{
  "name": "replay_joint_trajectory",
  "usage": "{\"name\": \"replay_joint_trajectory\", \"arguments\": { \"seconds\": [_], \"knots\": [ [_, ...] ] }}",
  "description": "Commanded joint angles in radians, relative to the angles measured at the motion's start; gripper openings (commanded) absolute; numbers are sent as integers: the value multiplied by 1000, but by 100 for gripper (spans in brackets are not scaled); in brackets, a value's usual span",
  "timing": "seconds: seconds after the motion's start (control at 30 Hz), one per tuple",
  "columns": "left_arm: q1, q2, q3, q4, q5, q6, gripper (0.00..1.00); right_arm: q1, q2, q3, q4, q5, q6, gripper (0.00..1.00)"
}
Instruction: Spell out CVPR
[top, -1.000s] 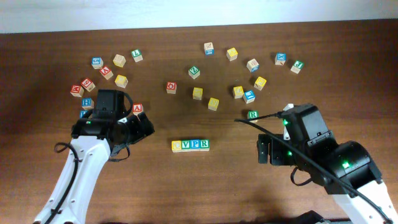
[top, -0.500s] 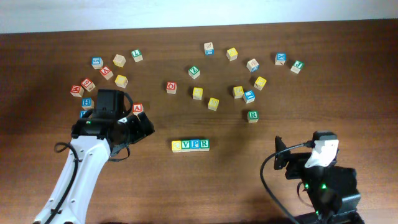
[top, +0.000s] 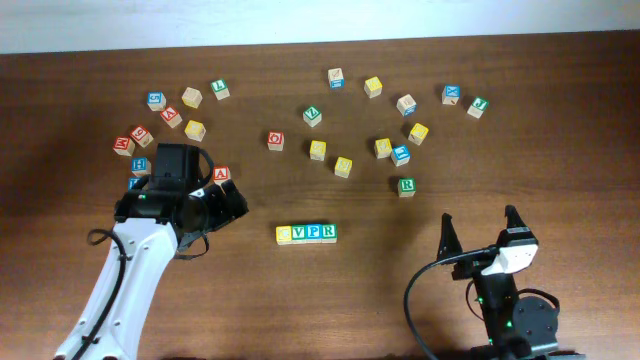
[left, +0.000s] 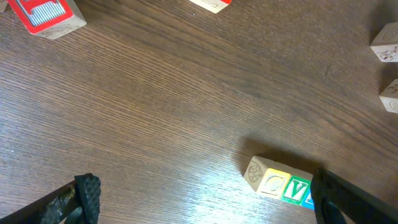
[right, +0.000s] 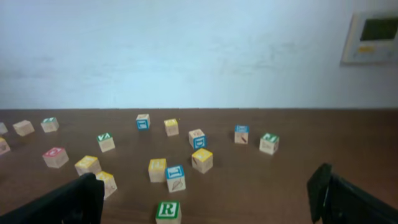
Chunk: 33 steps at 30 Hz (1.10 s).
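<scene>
A row of letter blocks reading C, V, P, R (top: 306, 234) lies at the middle front of the table; its C and V end shows in the left wrist view (left: 278, 182). My left gripper (top: 228, 200) is open and empty, left of the row (left: 199, 199). My right gripper (top: 478, 232) is open and empty, raised at the front right and facing the back wall (right: 205, 193). A loose green R block (top: 406, 186) sits right of the row, in front of the right gripper (right: 168, 211).
Several loose letter blocks are scattered across the back of the table: a cluster at the left (top: 170, 115), a red A block (top: 221, 176) by the left gripper, some in the middle (top: 318, 150), more at the right (top: 410, 135).
My right arm has pulled back from near the green R block to the front right and tilted its gripper up toward the wall. The left arm has not moved.
</scene>
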<state>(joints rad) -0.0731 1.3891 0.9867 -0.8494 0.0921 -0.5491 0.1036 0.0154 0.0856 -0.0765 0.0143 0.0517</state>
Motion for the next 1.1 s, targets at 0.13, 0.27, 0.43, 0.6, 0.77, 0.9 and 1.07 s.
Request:
{"name": "replay_joint_trajectory", "arguments": {
  "seconds": [0.13,0.27,0.43,0.6,0.77,0.9,1.07],
  "knots": [
    [4,-18,14,-1,-11,5,99,-40,-12,-80,72,-90,-81,98],
    [4,-18,14,-1,-11,5,99,-53,-12,-80,3,-91,-92,98],
    [4,-18,14,-1,-11,5,99,-66,-12,-80,-3,-50,-47,98],
    [4,-18,14,-1,-11,5,99,-66,-12,-80,-6,-27,-18,98],
    [4,-18,14,-1,-11,5,99,-66,-12,-80,-3,-29,-18,98],
    [4,-18,14,-1,-11,5,99,-66,-12,-80,-3,-29,-18,98],
    [4,-18,14,-1,-11,5,99,-66,-12,-80,-3,-29,-18,98]
  ]
}}
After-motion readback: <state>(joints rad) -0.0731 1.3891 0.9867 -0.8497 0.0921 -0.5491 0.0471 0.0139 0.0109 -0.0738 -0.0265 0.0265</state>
